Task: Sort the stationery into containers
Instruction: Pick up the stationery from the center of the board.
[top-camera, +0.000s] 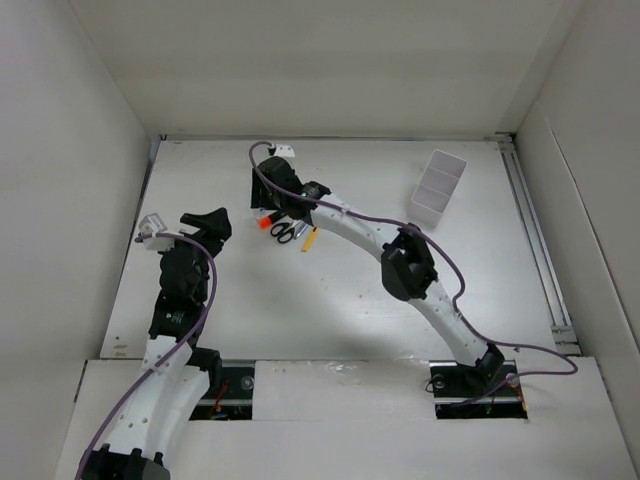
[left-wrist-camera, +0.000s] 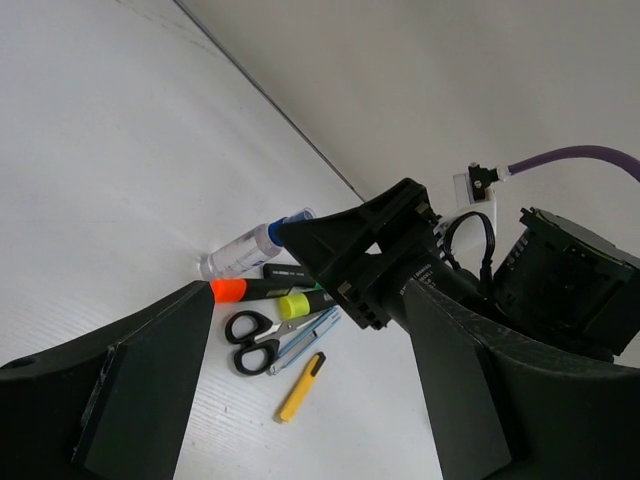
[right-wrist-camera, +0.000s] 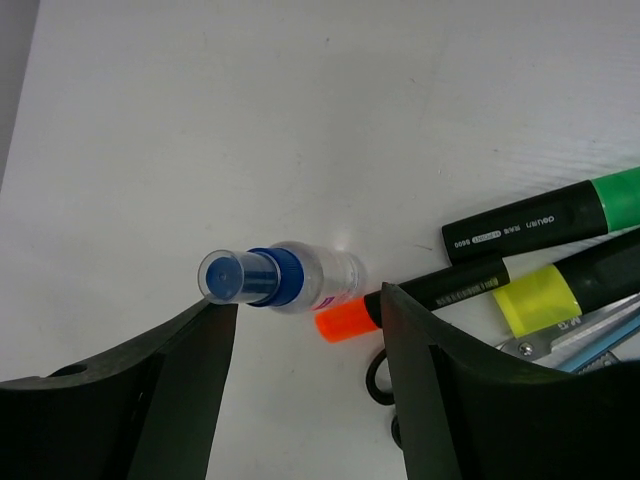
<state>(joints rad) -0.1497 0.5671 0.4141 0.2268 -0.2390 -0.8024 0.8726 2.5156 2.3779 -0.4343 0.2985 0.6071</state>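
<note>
The stationery lies in a pile at the table's back middle: a blue-capped clear bottle (right-wrist-camera: 290, 278) standing upright, an orange-tipped marker (right-wrist-camera: 345, 322), a green-and-black highlighter (right-wrist-camera: 545, 222), a yellow-banded highlighter (right-wrist-camera: 540, 290), black-handled scissors (left-wrist-camera: 255, 340), a silver-blue pen (left-wrist-camera: 305, 338) and a yellow stick (left-wrist-camera: 302, 386) a little apart. My right gripper (right-wrist-camera: 305, 310) is open just above the bottle and marker tip, one finger on each side. My left gripper (top-camera: 213, 222) is open and empty, left of the pile. The white divided tray (top-camera: 428, 212) stands at the back right.
White walls enclose the table on the left, back and right. A metal rail (top-camera: 535, 240) runs along the right edge. My right arm (top-camera: 405, 262) stretches diagonally across the table's middle, with a purple cable (top-camera: 455, 275) along it.
</note>
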